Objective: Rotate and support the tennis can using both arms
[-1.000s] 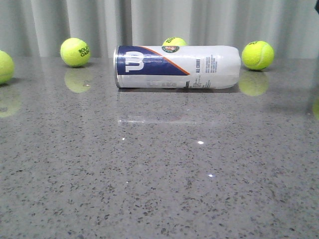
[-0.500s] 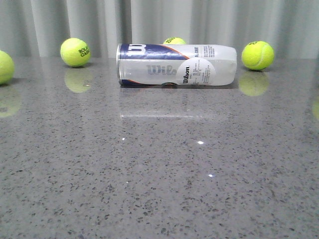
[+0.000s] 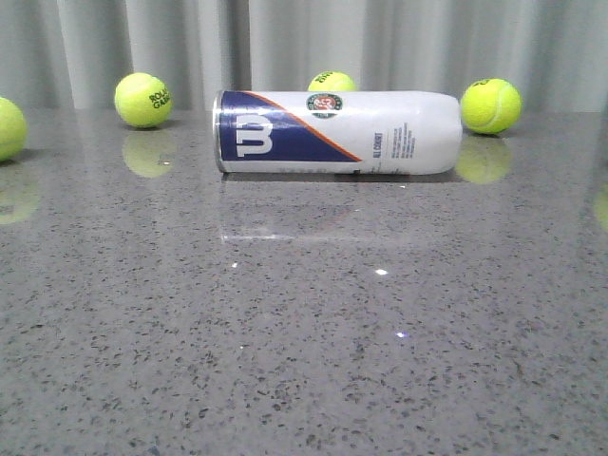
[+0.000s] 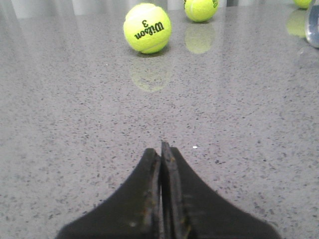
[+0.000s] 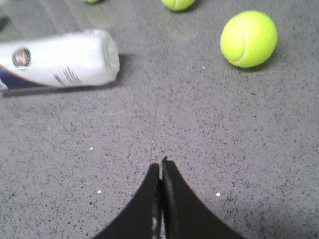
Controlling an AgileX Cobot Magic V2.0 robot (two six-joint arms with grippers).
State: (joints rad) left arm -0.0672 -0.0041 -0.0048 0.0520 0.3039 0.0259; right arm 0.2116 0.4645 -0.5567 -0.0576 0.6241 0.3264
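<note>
Grey speckled stone tabletop [image 3: 304, 361] with the long clear-whitish plastic Wilson tennis can [image 3: 337, 131] lying flat on its side, metal rim at its left end, navy W panel and round logo facing the camera. Yellow-green tennis balls sit around the can: one just past its right end [image 3: 491, 105], one behind it [image 3: 332, 82], one off its left end [image 3: 143, 100]. Matte black left gripper [image 4: 161, 149] and right gripper [image 5: 160, 166] both have fingers pressed together, holding nothing, both well apart from the can.

The tennis can [image 3: 337, 132] lies sideways on the table [image 3: 304, 332] (navy label facing the camera)
</note>
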